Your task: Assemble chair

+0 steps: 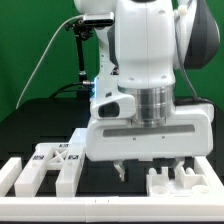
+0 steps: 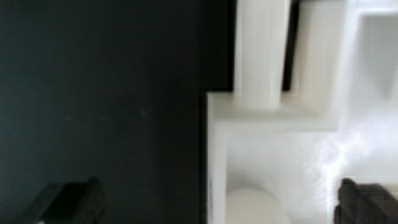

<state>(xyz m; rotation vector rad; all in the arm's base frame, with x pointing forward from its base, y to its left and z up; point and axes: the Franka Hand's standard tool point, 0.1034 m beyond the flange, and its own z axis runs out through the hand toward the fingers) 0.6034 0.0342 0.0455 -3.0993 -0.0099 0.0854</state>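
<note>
The chair is in loose matte white parts. In the exterior view, a tagged group of parts (image 1: 45, 165) lies at the front left and a blocky part (image 1: 185, 184) lies at the front right. My gripper (image 1: 148, 168) hangs open just above the table between them, closer to the right part. In the wrist view, a white blocky part (image 2: 276, 140) with a bar (image 2: 260, 50) running away from it lies under my open gripper (image 2: 221, 203). One dark fingertip (image 2: 71, 200) is over the black table and the other fingertip (image 2: 370, 200) is over the white part. The jaws hold nothing.
A plain white border rail (image 1: 20, 180) runs along the front left of the black table (image 1: 40, 120). The arm's big white body (image 1: 150, 60) fills the middle of the exterior view and hides what lies behind it. A dark stand with cables (image 1: 85, 50) rises at the back.
</note>
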